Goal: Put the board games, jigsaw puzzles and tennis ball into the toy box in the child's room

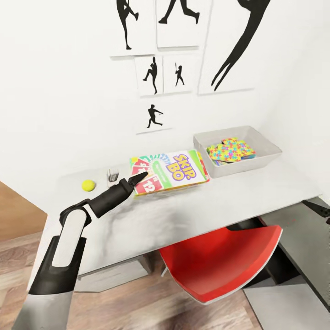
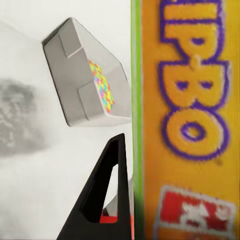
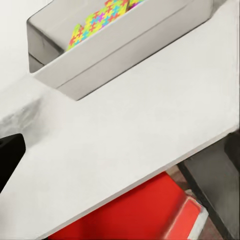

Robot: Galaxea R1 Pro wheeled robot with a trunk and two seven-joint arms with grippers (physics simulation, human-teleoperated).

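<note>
The SKIP BO box (image 1: 170,172) is held up off the table (image 1: 183,215) by our left gripper, between the ball (image 1: 88,185) and the toy box (image 1: 238,149). We read "SKIP BO" in purple-edged yellow letters on its lid, and a red card printed "12" at the end nearest our left gripper (image 1: 140,177). In the left wrist view the box (image 2: 185,120) shows close up, with the letters "IPBO" legible beside a green edge.

Our left arm (image 1: 64,247) rises from the lower left, bends at the elbow and stretches forward over the table, the dark forearm pointing at the box's left end. The gripper's tip lies over that end of the box. From the wrist, one black finger (image 2: 102,195) sits against the box's green edge; the jaws are clamped on it.

The toy box stands to the right of the game, holding the puzzles (image 1: 230,150). The right wrist view shows the bin (image 3: 120,45) with the puzzles (image 3: 97,22) inside, and a dark corner of the right gripper (image 3: 7,157), its state unclear.

A red chair (image 1: 224,261) sits under the table. Silhouette prints (image 1: 156,73) hang on the wall.
</note>
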